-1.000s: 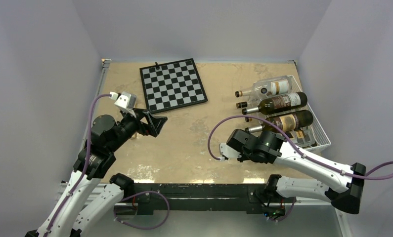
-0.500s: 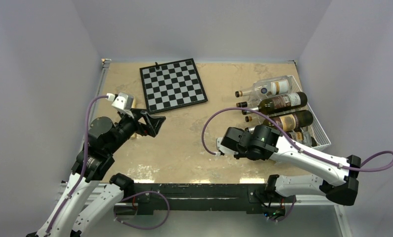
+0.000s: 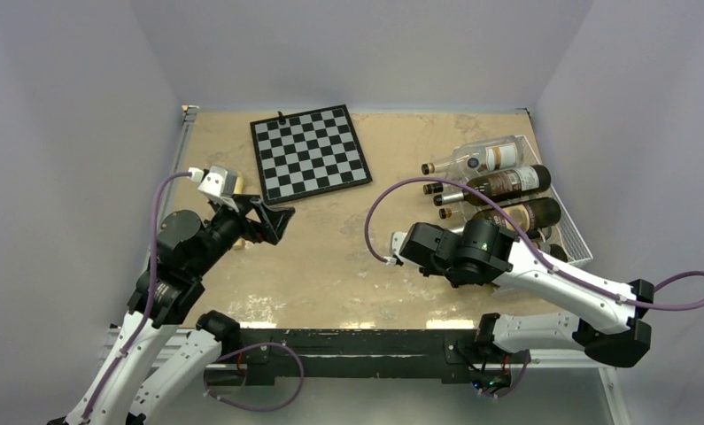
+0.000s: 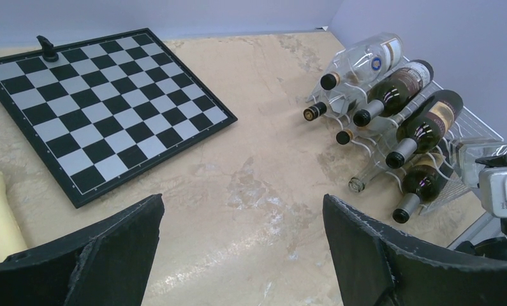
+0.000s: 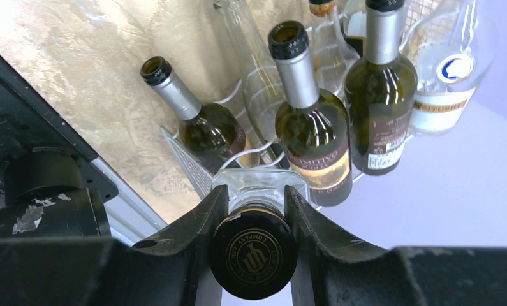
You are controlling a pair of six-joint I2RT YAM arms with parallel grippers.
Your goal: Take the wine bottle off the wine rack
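Now | tan marbled table [image 3: 330,266], lilac walls [image 3: 65,133] | L gripper [image 4: 241,213] agape | R gripper [image 5: 256,199] clamps capped bottle [image 5: 254,255]

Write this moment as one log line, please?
right gripper: shut on wine bottle | left gripper: open | wine rack: holds other bottles

Lighting bright, even, diffuse; shadows faint. Right wrist view: glare bleaches the beige marbled tabletop [image 5: 21,32]; black-capped clear glass wine bottle [image 5: 254,252] renders sharp.
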